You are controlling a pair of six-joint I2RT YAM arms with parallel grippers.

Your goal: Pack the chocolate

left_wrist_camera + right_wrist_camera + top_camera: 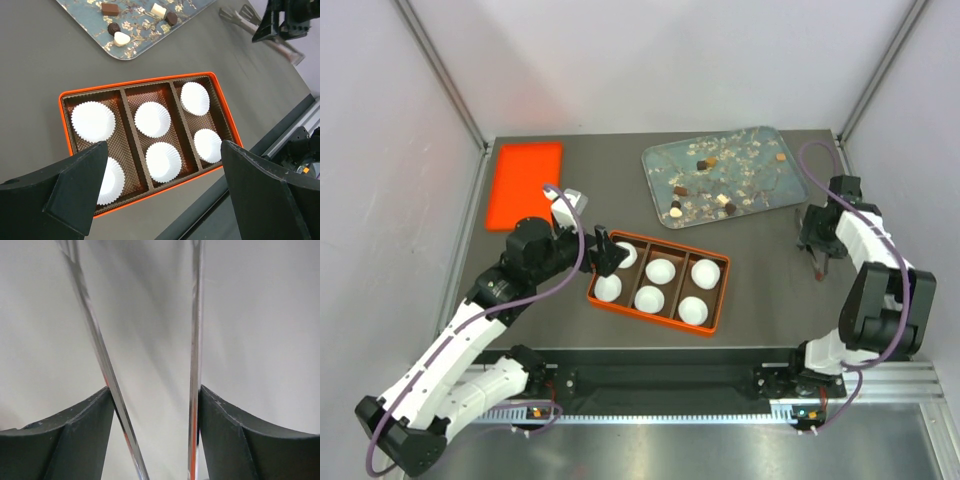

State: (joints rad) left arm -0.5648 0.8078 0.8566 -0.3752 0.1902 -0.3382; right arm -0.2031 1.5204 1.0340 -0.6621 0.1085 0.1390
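Several small chocolate pieces, dark brown, mid-brown and pale, lie on the blossom-print tray (pixel 760 140) at the back right, among them a dark one (pixel 700 160) and a pale one (pixel 677 209). A few also show in the left wrist view (pixel 121 38). The orange box (pixel 718 318) holds several empty white paper cups (pixel 661 270). My left gripper (pixel 605 250) is open and empty above the box's left end (pixel 162 145). My right gripper (pixel 817 240) is part open around metal tongs (pixel 195 330), over the table right of the tray.
A flat orange lid (pixel 523 185) lies at the back left. The tongs' tips (pixel 819 268) point toward the back. Grey walls with metal frame posts close in the table at the back and sides. A rail runs along the near edge.
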